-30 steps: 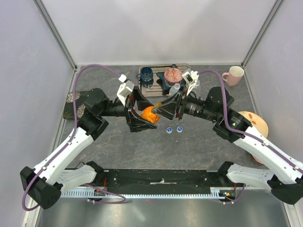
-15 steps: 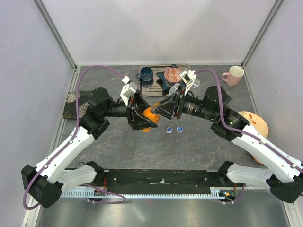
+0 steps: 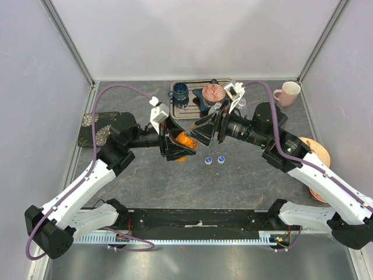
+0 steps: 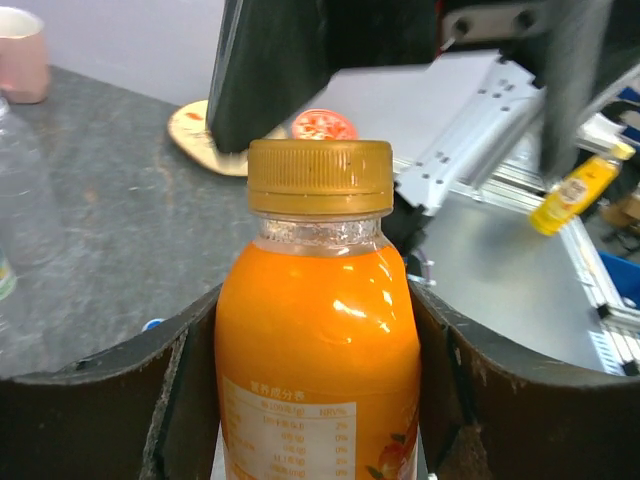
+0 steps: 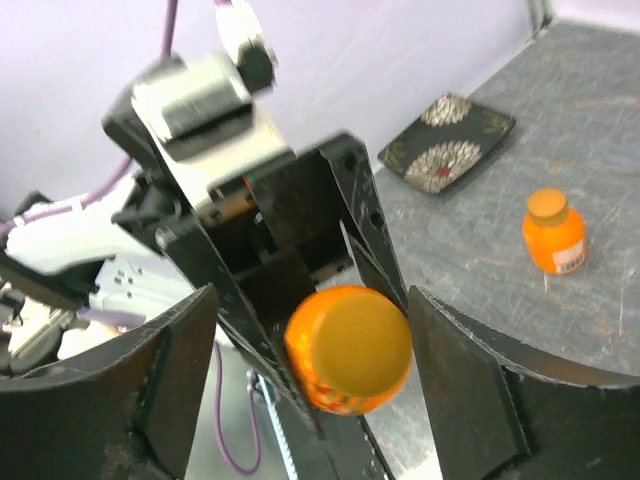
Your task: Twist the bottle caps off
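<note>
A short orange bottle (image 4: 318,340) is held off the table, my left gripper (image 4: 318,390) shut on its body, a finger pressed to each side. Its orange cap (image 4: 320,178) sits on the neck. In the right wrist view the cap (image 5: 362,338) faces the camera between the spread fingers of my open right gripper (image 5: 320,370), which do not touch it. From above, the bottle (image 3: 185,141) hangs between the left gripper (image 3: 175,146) and right gripper (image 3: 202,133). Two blue caps (image 3: 208,160) (image 3: 221,158) lie loose on the table. A second orange bottle (image 5: 553,232) stands capped.
A metal tray (image 3: 195,111) at the back carries a blue mug (image 3: 179,90) and a red patterned bowl (image 3: 213,93). A pink mug (image 3: 288,92) stands back right, a dark floral dish (image 3: 93,128) left, a round orange plate (image 3: 319,153) right. A clear bottle (image 4: 20,200) stands nearby.
My left gripper has shut on the orange bottle's body. My right gripper, earlier closed around the cap, has opened and stands clear of it.
</note>
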Controlling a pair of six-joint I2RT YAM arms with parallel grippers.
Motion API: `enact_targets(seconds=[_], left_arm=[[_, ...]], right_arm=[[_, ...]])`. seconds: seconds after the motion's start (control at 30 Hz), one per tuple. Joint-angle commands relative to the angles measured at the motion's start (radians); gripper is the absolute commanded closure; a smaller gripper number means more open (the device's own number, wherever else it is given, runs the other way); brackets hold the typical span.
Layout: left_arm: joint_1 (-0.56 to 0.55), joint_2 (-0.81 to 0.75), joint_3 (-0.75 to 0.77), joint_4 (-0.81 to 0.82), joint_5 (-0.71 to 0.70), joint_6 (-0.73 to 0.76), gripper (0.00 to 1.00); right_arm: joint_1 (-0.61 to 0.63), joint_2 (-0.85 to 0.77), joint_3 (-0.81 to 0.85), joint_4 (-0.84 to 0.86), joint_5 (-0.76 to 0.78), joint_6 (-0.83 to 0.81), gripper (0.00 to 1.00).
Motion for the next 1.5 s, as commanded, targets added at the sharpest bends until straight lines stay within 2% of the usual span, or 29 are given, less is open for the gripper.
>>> enact_targets(seconds=[0.0, 0.07, 0.1, 0.27, 0.4, 0.5, 0.73, 1.03, 1.33, 1.47], left_arm=[[-0.033, -0.047, -0.026, -0.015, -0.256, 0.119, 0.58], [-0.073, -0.055, -0.028, -0.026, -0.33, 0.163, 0.59], [-0.09, -0.059, -0.029, -0.03, -0.411, 0.179, 0.6], [-0.215, -0.075, -0.034, -0.033, -0.65, 0.281, 0.62], [-0.318, -0.075, -0.038, -0.023, -0.879, 0.372, 0.64], [-0.375, -0.072, -0.046, -0.004, -0.983, 0.415, 0.67], [-0.398, -0.075, -0.06, 0.025, -1.051, 0.423, 0.69], [-0.398, -0.081, -0.066, 0.04, -1.083, 0.423, 0.71], [-0.4, -0.085, -0.075, 0.047, -1.074, 0.413, 0.71], [-0.4, -0.087, -0.078, 0.047, -1.071, 0.415, 0.71]], right_arm=[[0.0, -0.022, 0.103, -0.01, 0.151, -0.016, 0.11], [0.001, -0.023, 0.111, -0.017, 0.226, -0.008, 0.09], [0.001, -0.022, 0.112, -0.026, 0.251, -0.001, 0.09], [0.001, 0.015, 0.135, -0.1, 0.377, 0.045, 0.12], [0.0, 0.044, 0.141, -0.129, 0.386, 0.076, 0.17], [0.001, 0.052, 0.141, -0.129, 0.375, 0.085, 0.19], [0.003, 0.055, 0.135, -0.139, 0.359, 0.091, 0.29], [0.006, 0.066, 0.115, -0.152, 0.34, 0.097, 0.24], [0.012, 0.086, 0.106, -0.148, 0.303, 0.094, 0.33], [0.01, 0.087, 0.102, -0.142, 0.299, 0.094, 0.42]])
